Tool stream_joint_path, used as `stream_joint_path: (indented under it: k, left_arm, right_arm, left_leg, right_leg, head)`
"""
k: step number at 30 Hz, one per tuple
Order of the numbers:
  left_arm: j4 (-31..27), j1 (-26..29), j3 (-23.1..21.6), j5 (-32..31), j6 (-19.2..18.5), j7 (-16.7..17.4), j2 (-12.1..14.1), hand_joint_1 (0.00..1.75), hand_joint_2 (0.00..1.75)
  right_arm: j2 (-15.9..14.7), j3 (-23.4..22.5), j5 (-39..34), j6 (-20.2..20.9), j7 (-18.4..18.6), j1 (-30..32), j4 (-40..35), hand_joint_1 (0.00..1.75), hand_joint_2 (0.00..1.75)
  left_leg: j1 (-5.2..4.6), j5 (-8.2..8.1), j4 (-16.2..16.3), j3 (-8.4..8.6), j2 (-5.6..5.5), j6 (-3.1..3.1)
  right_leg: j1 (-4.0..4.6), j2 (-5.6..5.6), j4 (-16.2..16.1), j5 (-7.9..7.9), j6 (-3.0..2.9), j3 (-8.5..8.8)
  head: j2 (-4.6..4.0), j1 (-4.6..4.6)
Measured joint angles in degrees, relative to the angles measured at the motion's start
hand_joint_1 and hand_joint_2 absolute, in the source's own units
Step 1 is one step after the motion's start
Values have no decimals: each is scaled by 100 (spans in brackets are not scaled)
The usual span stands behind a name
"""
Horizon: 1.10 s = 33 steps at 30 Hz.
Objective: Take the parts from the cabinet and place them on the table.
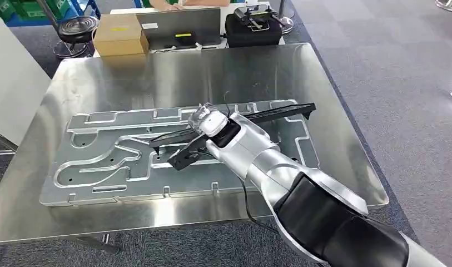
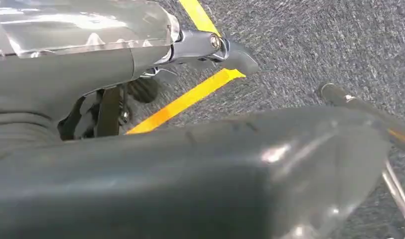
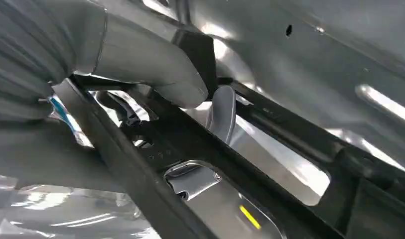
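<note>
Nearest the head camera, the silver right arm reaches up from the lower right over the table (image 1: 334, 94), and its right hand (image 1: 209, 127) is over the grey plate (image 1: 101, 167) that lies flat on the steel top. That hand is closed around a black part (image 1: 279, 113), a long thin frame of bars; in the right wrist view the thumb (image 3: 155, 74) presses on one bar (image 3: 270, 119) with the plate's recesses just beneath.

Judging by its look, the part is light, rigid, hard plastic or painted metal, not fragile but apt to pivot if held near one end. The middle of the long bar seems the best hold, and that is roughly where the hand has it.

Its long axis runs diagonally across the plate, from the plate's far right corner down toward its middle, where a shorter end (image 1: 179, 158) sits near the plate's surface. Whether it touches there is unclear.

By the left wrist view, the left hand (image 2: 140, 74) hangs over grey carpet with yellow tape (image 2: 185, 99); I cannot tell whether its fingers are apart or curled.
</note>
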Motion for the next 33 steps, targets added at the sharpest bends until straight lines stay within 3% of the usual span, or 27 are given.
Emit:
stream_joint_path:
  k: [1, 2, 3, 5, 7, 9, 11, 12, 13, 14, 16, 17, 18, 21, 22, 23, 24, 26, 27, 28, 29, 31, 32, 33]
  left_arm:
    - [0, 0, 0, 0, -9, 0, 0, 0, 0]
    - [2, -5, 0, 2, -22, 7, -4, 0, 0]
    - [0, -5, 0, 0, -26, 7, -4, 0, 0]
    - [2, -2, -11, -2, -39, 11, -13, 0, 0]
    - [2, -5, -20, -2, -44, 11, -35, 0, 0]
    - [2, -11, -28, 0, -46, 11, -39, 0, 0]
    - [2, -8, -42, 0, -46, 11, -39, 0, 0]
    - [2, -5, -57, 0, -46, 11, -39, 0, 0]
    - [2, 2, -72, 0, -46, 11, -39, 0, 175]
    - [2, 9, -85, 0, -46, 11, -39, 0, 175]
    - [4, 11, -118, 0, -46, 11, -53, 0, 175]
    - [4, 11, -131, 0, -46, 11, -70, 0, 175]
    - [7, 10, -153, 0, -42, 11, -77, 0, 175]
    - [7, 13, -195, 0, -24, 11, -76, 0, 175]
    - [7, 12, -212, 0, -22, 11, -77, 0, 0]
    - [7, 14, -232, 0, -20, 15, -72, 0, 0]
    - [9, 14, -245, 0, -20, 24, -79, 0, 0]
    - [9, 16, -262, 0, -22, 22, -81, 0, 0]
    - [9, 24, -269, 0, -26, 11, -81, 0, 0]
    - [9, 34, -275, 0, -29, 2, -81, 0, 0]
    - [9, 39, -284, 0, -31, -4, -81, 0, 0]
    - [9, 34, -315, 2, -24, -7, -79, 0, 0]
    - [9, 31, -330, 2, -22, -7, -79, 0, 0]
    - [13, 25, -350, 2, -13, 0, -81, 0, 0]
  right_arm:
    - [2, -7, -35, 52, 144, -6, 24, 175, 175]
    - [13, -24, -72, 87, 291, -19, 44, 175, 175]
    - [13, -53, -116, 109, 437, -24, 63, 175, 175]
    - [15, -120, -199, 144, 692, -16, 100, 175, 175]
    - [13, -195, -234, 135, 832, -15, 135, 175, 175]
    - [9, -258, -262, 113, 900, -17, 166, 175, 175]
    - [-4, -312, -299, 18, 952, 5, 194, 175, 175]
    - [-26, -339, -317, -27, 972, 28, 210, 0, 0]
    - [-42, -369, -328, -92, 1001, 52, 225, 0, 0]
    - [-59, -387, -328, -132, 1044, 56, 236, 0, 0]
    - [-96, -446, -339, -236, 1077, 45, 245, 0, 0]
    - [-136, -483, -341, -306, 1084, 36, 245, 0, 0]
    - [-140, -507, -343, -370, 1084, 31, 245, 0, 0]
    - [-186, -551, -343, -409, 1084, 47, 249, 0, 0]
    - [-195, -560, -345, -416, 1084, 47, 247, 0, 0]
    - [-194, -568, -350, -442, 1084, 42, 247, 0, 0]
    - [-197, -584, -358, -479, 1075, 41, 247, 0, 0]
    - [-207, -627, -378, -538, 1023, 86, 247, 0, 0]
    - [-216, -638, -382, -575, 1000, 126, 247, 0, 0]
    - [-227, -645, -393, -606, 972, 160, 247, 0, 0]
    - [-234, -654, -396, -632, 948, 184, 247, 0, 0]
    - [-254, -706, -417, -728, 904, 190, 240, 0, 0]
    - [-262, -732, -428, -779, 900, 190, 223, 0, 0]
    - [-277, -760, -435, -824, 896, 179, 219, 0, 0]
  left_leg:
    - [8, 226, -534, 269, 8, 9]
    - [-20, 106, -697, 393, 3, 31]
    - [-34, 137, -736, 380, -7, 100]
    - [-47, 134, -731, 384, -3, 147]
    - [-2, 184, -781, 396, 23, 239]
    - [-4, 196, -781, 375, 34, 286]
    - [-10, 211, -781, 341, 41, 306]
    - [-11, 218, -780, 327, 41, 311]
    - [-11, 223, -779, 326, 40, 310]
    - [-11, 224, -777, 327, 39, 307]
    - [-16, 235, -775, 341, 30, 287]
    - [-17, 240, -775, 336, 30, 269]
    - [-51, 247, -759, 317, 19, 220]
    - [-36, 280, -802, 324, 20, 121]
    - [-41, 254, -789, 307, 23, 90]
    - [-22, 164, -687, 280, 25, 69]
    - [-20, -53, -375, 156, 24, 53]
    - [-2, -478, 540, -244, 24, 11]
    - [-2, -575, 894, -402, 24, -8]
    - [1, -532, 959, -433, 25, -20]
    - [7, -368, 764, -342, 26, -27]
    - [24, 152, -243, 164, 30, -26]
    - [35, 203, -652, 342, 36, -16]
    - [-13, 123, -747, 420, 29, 20]
  right_leg:
    - [-2, 0, 31, -28, 28, 11]
    - [35, 5, 47, -48, 58, 0]
    - [42, 15, 65, -48, 76, -8]
    - [37, 15, 31, -26, 124, 10]
    - [25, 13, 84, -73, 195, -7]
    - [11, -5, 617, -458, 247, -240]
    - [-6, -10, 1523, -879, 281, -653]
    - [-11, -12, 1819, -954, 289, -786]
    - [-15, -14, 1799, -869, 289, -770]
    - [-16, -15, 1547, -687, 276, -625]
    - [-5, -15, 500, -191, 203, -68]
    - [14, -18, 73, -145, 150, 133]
    - [48, -26, 15, -145, 141, 144]
    - [67, -6, 8, -121, 85, 123]
    - [8, -15, -65, -69, 40, 158]
    - [3, -17, -97, -52, 21, 177]
    - [-3, -22, -98, -48, -5, 173]
    - [7, -24, -94, -50, -15, 167]
    - [9, -24, -90, -50, -14, 161]
    - [8, -23, -87, -51, -14, 163]
    - [3, -19, -80, -53, -11, 164]
    - [-13, -7, -28, -89, 34, 166]
    - [-14, -7, 8, -121, 65, 160]
    - [37, 6, 57, -138, 99, 118]
  head:
    - [0, 0]
    - [0, 0]
    - [0, 2]
    - [0, 0]
    - [0, 0]
    - [0, 0]
    - [0, 0]
    - [0, 0]
    - [0, 0]
    - [0, 0]
    - [0, 0]
    - [0, 0]
    - [0, 0]
    - [0, 0]
    - [0, 0]
    - [0, 0]
    - [0, 0]
    - [0, 0]
    - [0, 0]
    - [0, 0]
    - [0, 0]
    - [0, 0]
    - [0, 0]
    - [0, 0]
